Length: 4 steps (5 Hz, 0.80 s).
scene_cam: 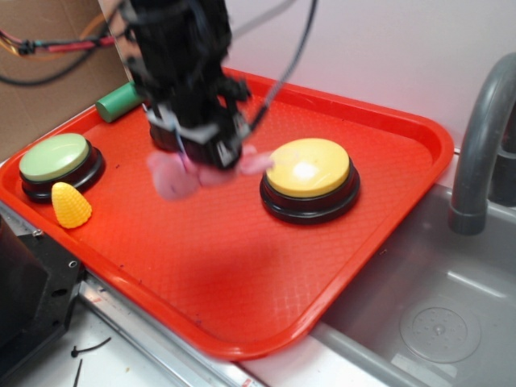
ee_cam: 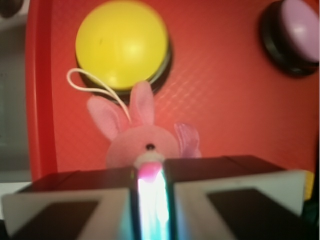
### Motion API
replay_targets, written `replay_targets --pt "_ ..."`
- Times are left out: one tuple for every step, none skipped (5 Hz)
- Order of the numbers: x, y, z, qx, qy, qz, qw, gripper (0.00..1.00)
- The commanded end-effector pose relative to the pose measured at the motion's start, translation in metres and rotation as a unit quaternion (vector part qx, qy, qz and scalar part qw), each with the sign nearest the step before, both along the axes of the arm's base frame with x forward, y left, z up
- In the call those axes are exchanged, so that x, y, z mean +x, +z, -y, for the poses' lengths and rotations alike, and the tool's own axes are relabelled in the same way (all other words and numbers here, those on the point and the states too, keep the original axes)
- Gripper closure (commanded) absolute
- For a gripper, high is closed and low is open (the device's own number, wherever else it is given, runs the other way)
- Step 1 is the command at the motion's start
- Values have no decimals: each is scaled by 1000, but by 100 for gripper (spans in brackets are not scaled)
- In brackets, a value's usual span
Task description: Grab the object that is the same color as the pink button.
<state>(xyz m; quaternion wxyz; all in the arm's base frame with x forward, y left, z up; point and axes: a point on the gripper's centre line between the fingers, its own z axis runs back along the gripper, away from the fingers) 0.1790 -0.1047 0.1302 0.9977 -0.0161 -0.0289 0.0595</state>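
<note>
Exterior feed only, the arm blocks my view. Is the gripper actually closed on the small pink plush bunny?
Observer: Yes. In the wrist view the gripper has its jaws nearly together, pinching the small pink plush bunny just below its muzzle.
Operator: Where is the pink button? It's mostly hidden for me.
Observer: The round pink-lilac domed button on a black base is at the wrist view's top right, apart from the bunny.
Operator: Is the cord snagged?
Observer: The white loop cord curls loose by the yellow domed button and is not visibly caught.
</note>
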Motion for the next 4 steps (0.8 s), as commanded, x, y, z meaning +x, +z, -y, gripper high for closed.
replay_targets --pt "-3 83 -44 -18 101 67 992 100" --pt "-14 108 -67 -26 146 75 986 100" --pt "-17 112 -80 -38 170 81 981 100" --pt "-9 105 -79 -27 144 41 988 100"
